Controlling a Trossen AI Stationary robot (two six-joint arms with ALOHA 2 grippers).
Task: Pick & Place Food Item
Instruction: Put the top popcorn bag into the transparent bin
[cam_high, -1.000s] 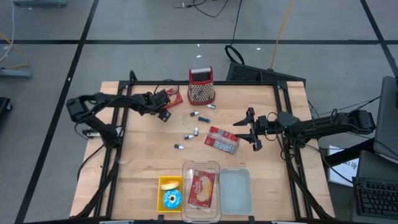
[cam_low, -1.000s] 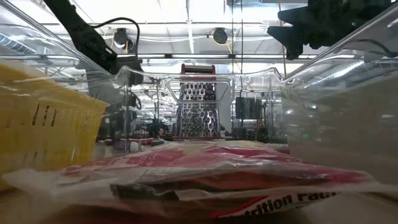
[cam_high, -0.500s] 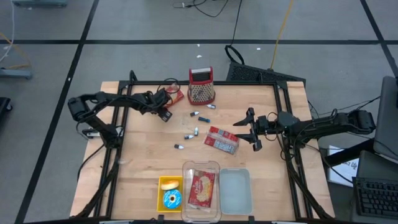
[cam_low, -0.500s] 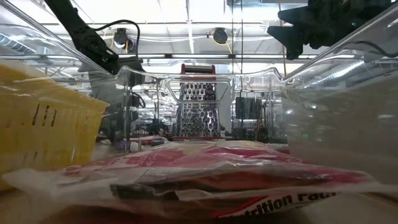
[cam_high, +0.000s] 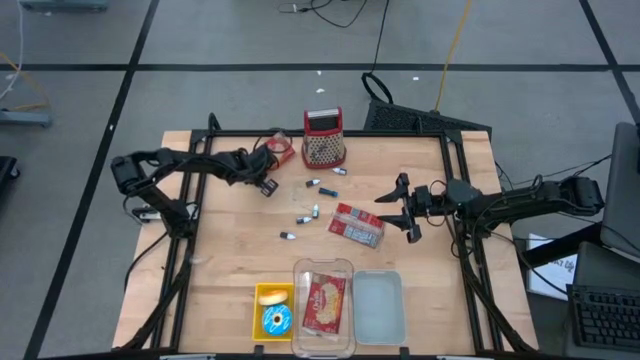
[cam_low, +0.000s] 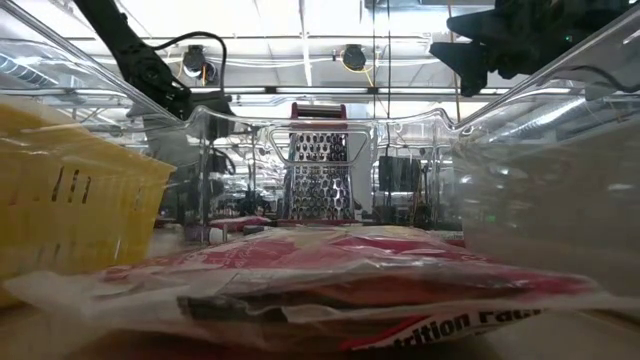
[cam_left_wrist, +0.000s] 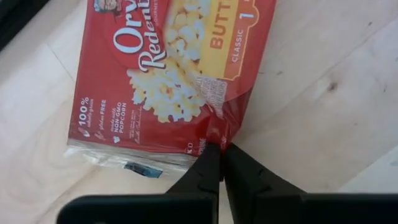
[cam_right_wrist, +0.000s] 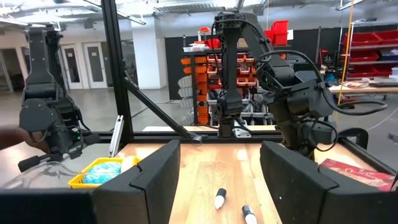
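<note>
In the high view, the left gripper (cam_high: 268, 160) is reaching toward the upper middle of the frame, just left of the box grater (cam_high: 323, 137), and is sitting over the red popcorn bag (cam_high: 281, 152) at the far edge of the wooden table (cam_high: 230, 260). The right gripper (cam_high: 405, 208) is waiting at centre right, jaws standing wide and empty, beside a red snack packet (cam_high: 357, 224). At the bottom centre, a yellow bin (cam_high: 273, 309), a clear container (cam_high: 323, 301) holding a red packet, and an empty clear container (cam_high: 379, 305) are lining up side by side.

In the low view, the grater (cam_low: 320, 175) is showing upright in the middle distance behind the clear container's wall; the left arm is coming down at upper left, though its fingertips are hidden there.

In the left wrist view, the left gripper (cam_left_wrist: 220, 163) is pinching shut on the lower corner of the popcorn bag (cam_left_wrist: 168, 74), which is lying flat on the wood.

In the right wrist view, the right gripper (cam_right_wrist: 219, 174) is holding its fingers (cam_right_wrist: 152, 177) apart over bare wood, with the left arm (cam_right_wrist: 273, 81) visible farther off.

The step in hand appears to be the grasp of the popcorn bag. The next move is likely calling for a lift clear of the grater and a carry toward the containers at the bottom of the high view; a corner pinch may let the bag swing.
</note>
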